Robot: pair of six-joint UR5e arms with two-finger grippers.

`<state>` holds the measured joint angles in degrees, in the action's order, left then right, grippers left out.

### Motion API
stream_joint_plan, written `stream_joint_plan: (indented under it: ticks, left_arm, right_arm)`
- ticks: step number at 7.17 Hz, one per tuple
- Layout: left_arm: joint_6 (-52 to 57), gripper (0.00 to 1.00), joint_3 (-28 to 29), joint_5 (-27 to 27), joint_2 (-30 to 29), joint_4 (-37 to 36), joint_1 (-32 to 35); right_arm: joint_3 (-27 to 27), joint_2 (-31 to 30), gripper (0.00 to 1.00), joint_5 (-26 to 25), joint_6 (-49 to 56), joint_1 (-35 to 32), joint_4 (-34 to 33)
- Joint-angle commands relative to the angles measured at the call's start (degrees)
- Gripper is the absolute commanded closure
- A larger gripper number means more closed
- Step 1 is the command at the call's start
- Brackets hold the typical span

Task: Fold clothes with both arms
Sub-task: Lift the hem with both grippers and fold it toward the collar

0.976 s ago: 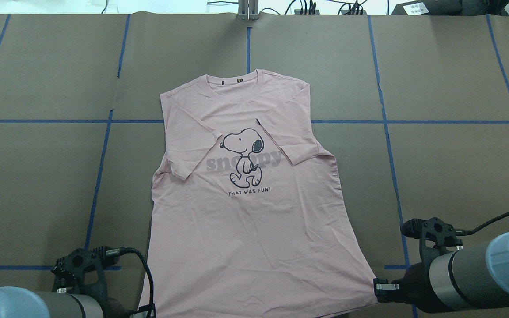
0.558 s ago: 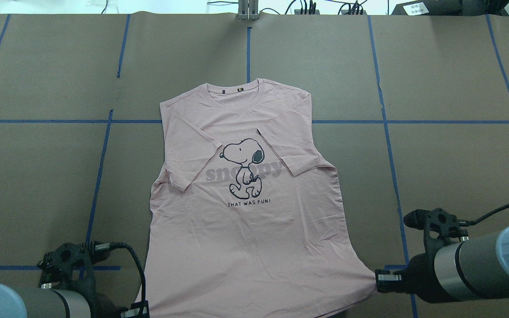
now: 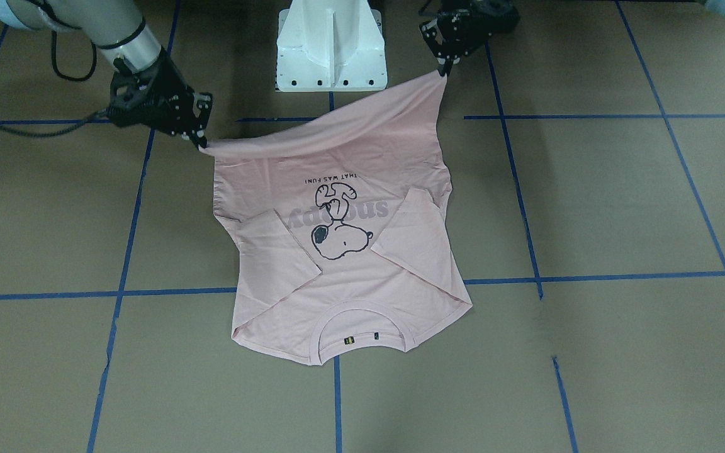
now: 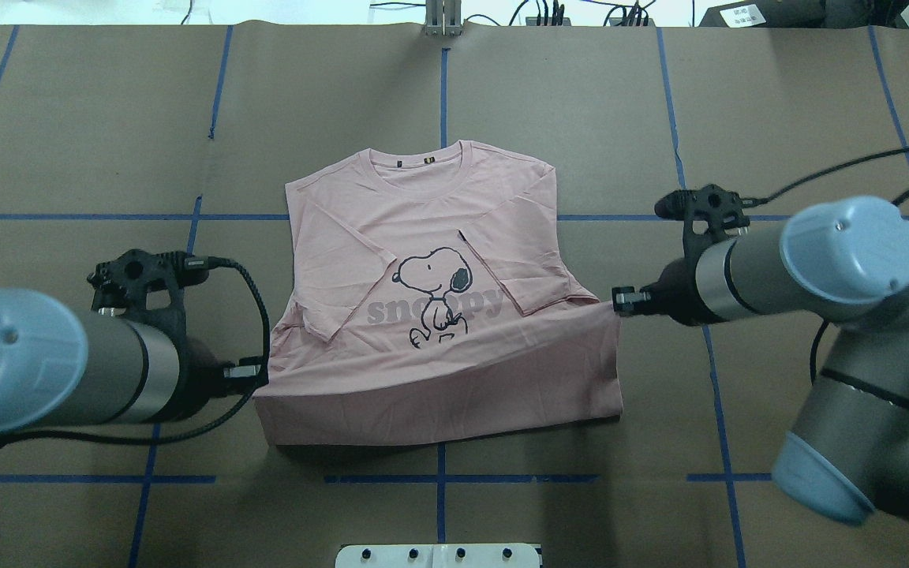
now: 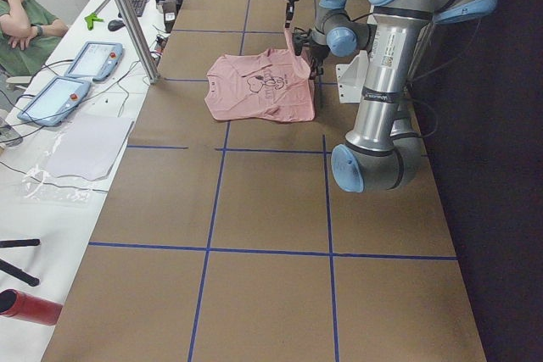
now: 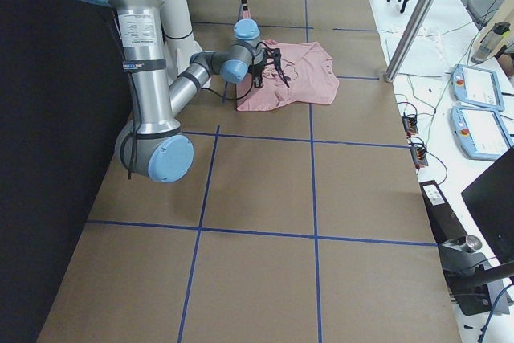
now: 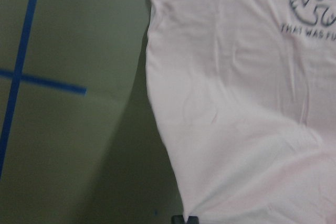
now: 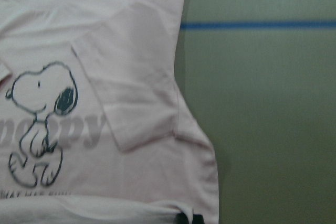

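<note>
We've got the pink T-shirt [image 4: 423, 213] print-up in the middle of the table [image 4: 68, 118]. Left pincer [image 4: 249, 371] and right pincer [image 4: 622, 299] are each clamped on a hem corner, holding the hem up off the table.

Even, bright overhead light, soft shadows; both wrist views dim, blurred
</note>
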<state>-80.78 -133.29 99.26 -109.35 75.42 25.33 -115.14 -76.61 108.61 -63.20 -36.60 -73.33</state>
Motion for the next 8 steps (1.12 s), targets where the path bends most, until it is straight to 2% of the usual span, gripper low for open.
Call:
stream_joint_plan:
  ticks: [1,3,4,5,7,8]
  left_arm:
    - [7.6,1.00,12.6,0.6,-4.7,3.2,9.2]
    - [7.7,1.00,25.0,0.9,-6.7,15.6,14.6]
    - [7.8,1.00,32.9,0.9,-9.7,19.5,17.0]
    - [7.8,1.00,41.5,0.9,-12.3,26.7,18.8]
    - [7.9,1.00,53.8,0.7,-13.9,38.6,20.0]
    - [7.9,1.00,55.5,0.6,-14.0,40.2,20.1]
  right_arm:
    - [14.8,11.4,1.00,-0.4,11.0,-7.2,0.4]
    - [28.1,22.6,1.00,-0.3,11.6,-9.9,0.5]
    - [33.4,26.0,1.00,-0.2,12.2,-10.4,1.0]
    - [38.5,27.8,1.00,-0.3,12.1,-10.4,5.2]
    - [42.5,28.0,1.00,-0.3,12.1,-10.5,9.7]
    - [43.0,27.9,1.00,-0.3,12.2,-10.5,9.7]
